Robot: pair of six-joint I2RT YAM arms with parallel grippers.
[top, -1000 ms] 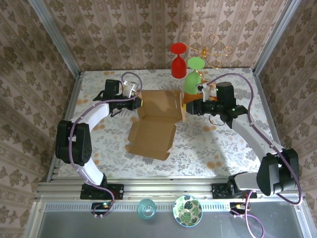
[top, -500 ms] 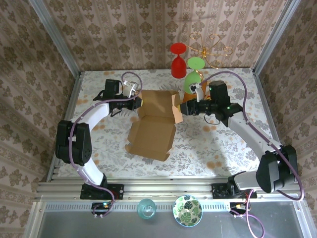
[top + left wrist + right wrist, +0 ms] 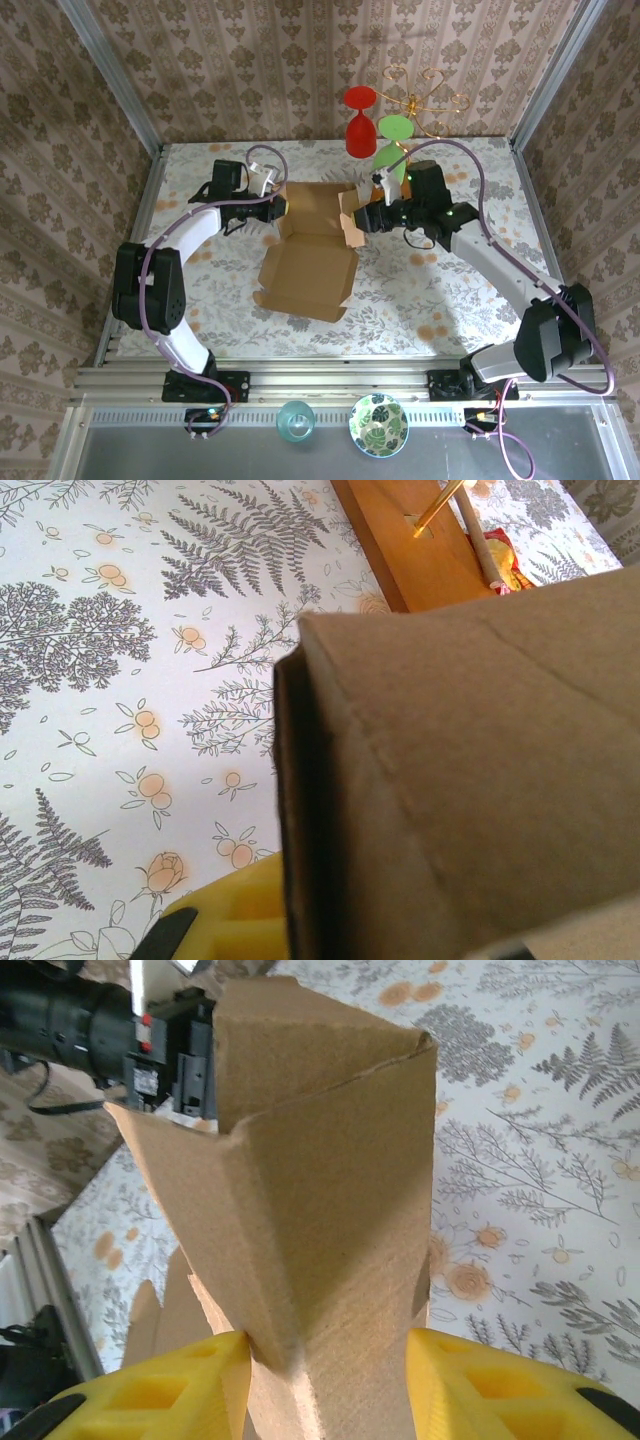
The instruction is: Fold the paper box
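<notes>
1. Top external: the paper box (image 3: 310, 262) lies mid-table between both arms, its long axis running near-to-far and its lid flat toward you.
2. Your left gripper (image 3: 279, 208) is clamped on its left wall.
3. Your right gripper (image 3: 356, 219) straddles the raised right flap; you cannot tell whether it pinches.
4. That flap likely folds leftward, into the tray.

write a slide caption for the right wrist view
A folded side wall of the paper box stands between the yellow fingers of the right gripper, over the floral tablecloth.
</notes>
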